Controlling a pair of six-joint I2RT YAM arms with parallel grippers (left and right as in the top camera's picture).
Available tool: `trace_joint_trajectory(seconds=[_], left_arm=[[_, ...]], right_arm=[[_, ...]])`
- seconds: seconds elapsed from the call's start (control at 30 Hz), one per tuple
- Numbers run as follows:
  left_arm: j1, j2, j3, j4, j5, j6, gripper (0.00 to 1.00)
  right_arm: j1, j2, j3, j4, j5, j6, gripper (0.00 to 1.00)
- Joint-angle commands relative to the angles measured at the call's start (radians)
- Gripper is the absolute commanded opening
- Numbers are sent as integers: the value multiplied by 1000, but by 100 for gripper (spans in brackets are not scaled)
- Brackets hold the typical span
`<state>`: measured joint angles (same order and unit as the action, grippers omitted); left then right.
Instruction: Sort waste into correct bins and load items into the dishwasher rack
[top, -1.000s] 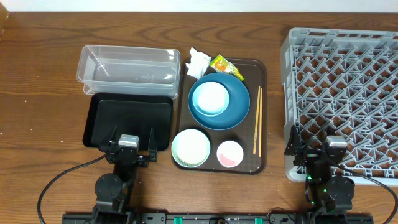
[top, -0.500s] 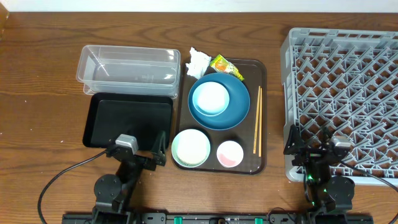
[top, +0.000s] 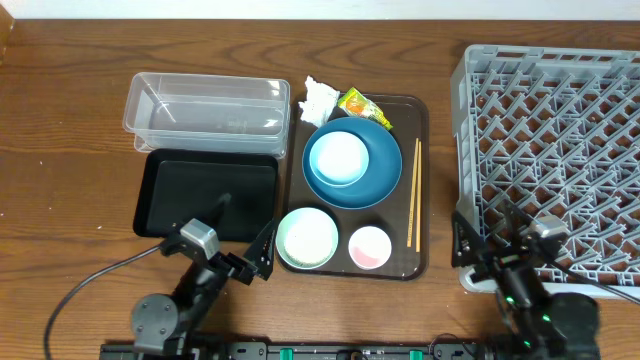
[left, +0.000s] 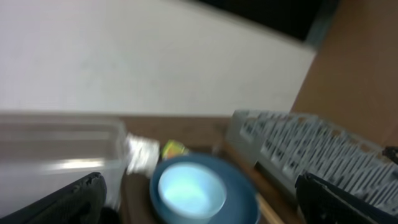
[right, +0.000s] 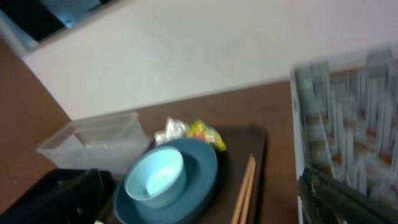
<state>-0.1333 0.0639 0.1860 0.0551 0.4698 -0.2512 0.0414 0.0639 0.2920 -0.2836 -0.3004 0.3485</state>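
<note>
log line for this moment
left hand: open, empty | right hand: open, empty | smaller white-blue bowl: inside large dark-blue bowl | grey plastic lattice rack: no dishes seen

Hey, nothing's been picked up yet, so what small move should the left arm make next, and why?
Probably extend the left gripper forward toward the crumpled tissue. Its jaws stand open and empty, angled toward the brown tray, and the tissue lies close beside the clear tub, on this arm's side of the table.
</note>
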Motion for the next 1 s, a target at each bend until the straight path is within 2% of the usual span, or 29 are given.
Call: trace_joint_trajectory(seconds=[0.0, 0.27, 0.43, 0.6, 0.8, 0.9, 0.97], left_arm=[[4, 106, 110, -23, 65, -10, 99], [4, 525, 530, -354, 99, -9, 99], [4, 704, 763, -573, 100, 6, 99], [4, 745, 794, -627, 111, -36, 99], [-1, 749, 794, -657, 146, -10, 99], [-32, 776, 793, -733, 89, 15, 98], [-80, 809, 793, -786, 55, 40, 94]], right_arm=[[-8, 84, 156, -67, -15, -108, 99], [-8, 455, 518, -346, -14, -122, 99], [-8, 645, 685, -522, -14, -129, 99], [-8, 728, 735, -568, -36, -125, 99], [-8, 735, 735, -592, -118, -126, 99], [-8, 735, 735, -594, -119, -126, 99], [-8, 737, 735, -598, -119, -125, 99]])
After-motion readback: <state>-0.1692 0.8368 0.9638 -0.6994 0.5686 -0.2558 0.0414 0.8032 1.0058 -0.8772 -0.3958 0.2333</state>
